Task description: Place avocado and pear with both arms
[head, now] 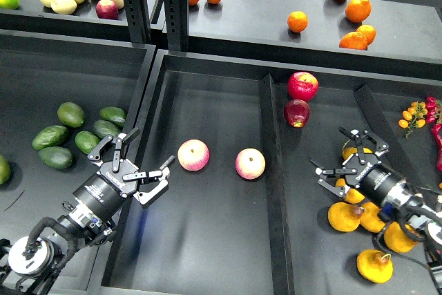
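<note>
Seven avocados (71, 114), two pink-yellow apples (193, 155), two red apples (302, 86), about six pears (374, 266), seven oranges (358, 10).

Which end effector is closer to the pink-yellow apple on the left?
Left. The left end effector sits open just left of that apple; the right end effector is far off, over the pears.

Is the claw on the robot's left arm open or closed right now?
Open. The left gripper has its fingers spread wide with nothing between them, beside the avocados.

no readable text, labels, brands, numbers or signs anywhere in the head view
</note>
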Motion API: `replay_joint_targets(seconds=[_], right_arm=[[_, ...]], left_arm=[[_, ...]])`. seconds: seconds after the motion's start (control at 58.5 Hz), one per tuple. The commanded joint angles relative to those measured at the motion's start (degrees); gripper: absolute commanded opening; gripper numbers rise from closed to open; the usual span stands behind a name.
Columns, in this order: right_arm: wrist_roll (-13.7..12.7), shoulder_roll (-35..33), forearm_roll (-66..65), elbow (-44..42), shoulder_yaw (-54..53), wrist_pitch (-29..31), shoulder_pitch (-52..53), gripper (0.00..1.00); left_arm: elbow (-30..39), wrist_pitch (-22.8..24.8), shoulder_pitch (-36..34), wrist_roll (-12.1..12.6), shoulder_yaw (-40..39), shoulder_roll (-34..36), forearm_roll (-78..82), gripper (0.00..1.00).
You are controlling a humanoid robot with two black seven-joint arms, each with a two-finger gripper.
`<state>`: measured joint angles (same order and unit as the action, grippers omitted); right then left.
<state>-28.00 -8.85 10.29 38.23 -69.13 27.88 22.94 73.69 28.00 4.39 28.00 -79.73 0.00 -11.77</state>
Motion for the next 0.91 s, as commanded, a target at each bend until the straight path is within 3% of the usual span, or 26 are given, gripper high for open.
replay_joint_targets(seconds=[0.0,0.137,0.376,0.512,0.888], right_arm=[[0.0,5.33,-0.09,-1.67,-3.11,-0.28,-1.58,0.99],[0.0,8.85,-0.09,-2.02,-3.38,-0.02,-4.13,0.99],[0.0,8.85,0.09,-2.11,-3.73,0.12,-7.2,0.99],[4.18,8.85,0.87,-1.24,-4.69,0.12,-10.19,0.99],[4.36,8.85,8.96,6.85,-4.26,0.12,-18.45,0.99]], left_arm=[[-0.12,0.0,0.0,0.0,0.28,0.0,-0.01,0.99],[-0.21,0.0,0.0,0.0,0.45,0.0,-0.01,0.99],[-0.3,0.0,0.0,0.0,0.54,0.0,-0.01,0.99],[-0.38,0.0,0.09,0.0,0.54,0.0,-0.01,0.99],[-1.26,0.0,0.0,0.0,1.94,0.0,-1.85,0.99]])
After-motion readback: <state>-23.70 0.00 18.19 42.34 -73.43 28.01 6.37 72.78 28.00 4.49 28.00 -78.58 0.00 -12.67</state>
